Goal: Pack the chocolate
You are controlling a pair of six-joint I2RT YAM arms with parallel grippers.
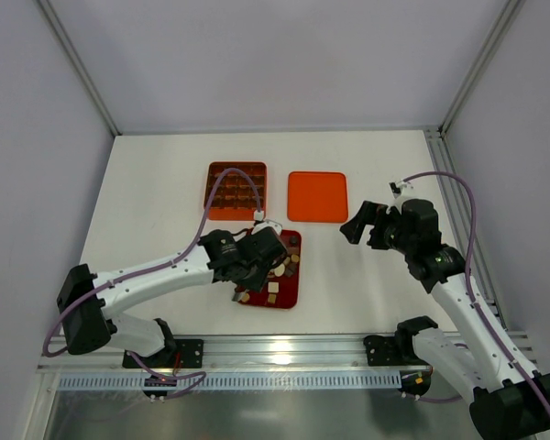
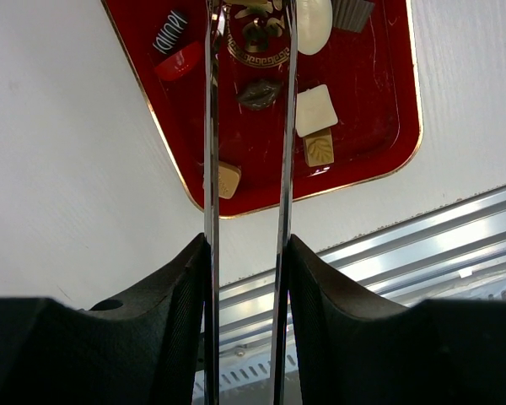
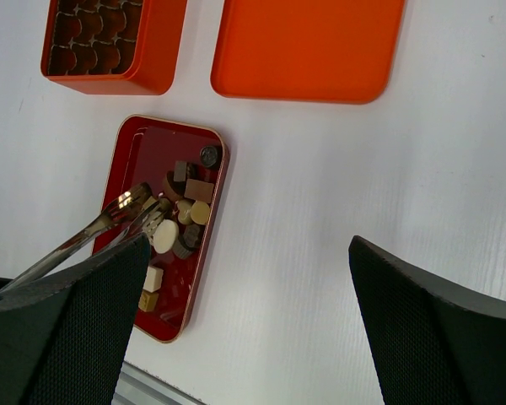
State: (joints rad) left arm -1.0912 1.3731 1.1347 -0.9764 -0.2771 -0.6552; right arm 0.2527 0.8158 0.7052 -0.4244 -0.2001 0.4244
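Left gripper (image 2: 246, 253) pinches tongs (image 2: 210, 126) over the red tray's (image 2: 379, 101) crowded far end; the thin tips could lose a chocolate (image 2: 255, 35). Right gripper (image 3: 251, 245) hangs spread.

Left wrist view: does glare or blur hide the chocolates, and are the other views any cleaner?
Left wrist view: the glossy dark red rectangular tray mirrors the small chocolate pieces; the chrome metal tongs streak bright across some. Top external view: a glare patch on the aluminium rail, pieces tiny. Right wrist view: even light, tray sharp.
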